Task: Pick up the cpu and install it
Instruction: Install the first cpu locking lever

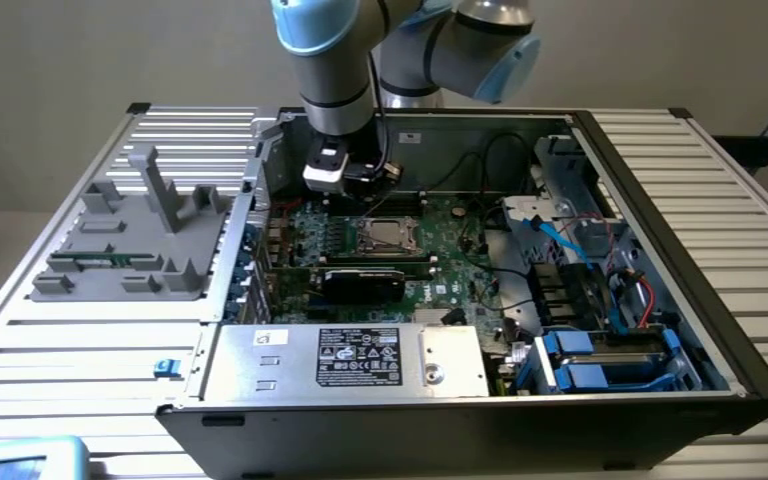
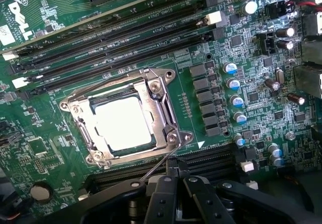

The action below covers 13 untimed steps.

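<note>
Wrist view: cpu (image 2: 123, 122) seated in socket frame (image 2: 126, 116) on motherboard (image 2: 236, 148).
Chip shows as a flat, bright silvery square inside the metal frame, thin dark rim at its edges. Gripper (image 2: 179, 182) sits just beside the socket, jaws fully closed, holding nothing.

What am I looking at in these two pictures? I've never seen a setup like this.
A robot arm reaches into an open computer case lying on a slatted metal table. One camera watches from outside; the other sits on the arm's wrist, looking down at the green motherboard. The gripper is shut, holding nothing visible. Just beyond it, the cpu, a bright square chip, already sits in its socket frame. A grey tray rests beside the case, on the exterior view's left.
</note>
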{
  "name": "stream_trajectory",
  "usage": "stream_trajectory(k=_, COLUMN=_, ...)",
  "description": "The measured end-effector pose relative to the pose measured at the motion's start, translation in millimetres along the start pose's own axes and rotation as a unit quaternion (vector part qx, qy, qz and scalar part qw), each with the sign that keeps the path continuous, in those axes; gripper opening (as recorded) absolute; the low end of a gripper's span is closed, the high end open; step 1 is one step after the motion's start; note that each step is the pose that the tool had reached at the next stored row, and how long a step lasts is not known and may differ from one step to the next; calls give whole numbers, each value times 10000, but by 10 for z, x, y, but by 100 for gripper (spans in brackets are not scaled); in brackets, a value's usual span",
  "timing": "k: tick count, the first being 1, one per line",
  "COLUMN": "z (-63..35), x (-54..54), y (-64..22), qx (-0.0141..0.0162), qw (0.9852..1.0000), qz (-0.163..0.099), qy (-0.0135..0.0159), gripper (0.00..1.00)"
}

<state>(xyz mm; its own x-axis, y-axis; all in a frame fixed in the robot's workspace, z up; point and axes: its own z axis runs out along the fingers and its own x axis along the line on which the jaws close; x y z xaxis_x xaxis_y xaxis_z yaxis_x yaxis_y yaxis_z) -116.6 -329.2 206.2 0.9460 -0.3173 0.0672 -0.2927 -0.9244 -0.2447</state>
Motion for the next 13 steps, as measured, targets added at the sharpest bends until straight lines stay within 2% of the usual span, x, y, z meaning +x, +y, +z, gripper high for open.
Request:
stream_trajectory(k=6, z=3, x=-26, y=9, qx=8, qw=10000, qz=-3, qy=15, gripper=11)
stream_trajectory(k=8, z=0, x=-36, y=16, qx=18, qw=10000, qz=-6, qy=32, gripper=11)
stream_trajectory(k=10, z=-3, x=-46, y=23, qx=39, qw=10000, qz=-16, qy=78, gripper=11)
stream_trajectory(k=13, z=-5, x=-60, y=30, qx=76, qw=9998, qz=-35, qy=161, gripper=11)
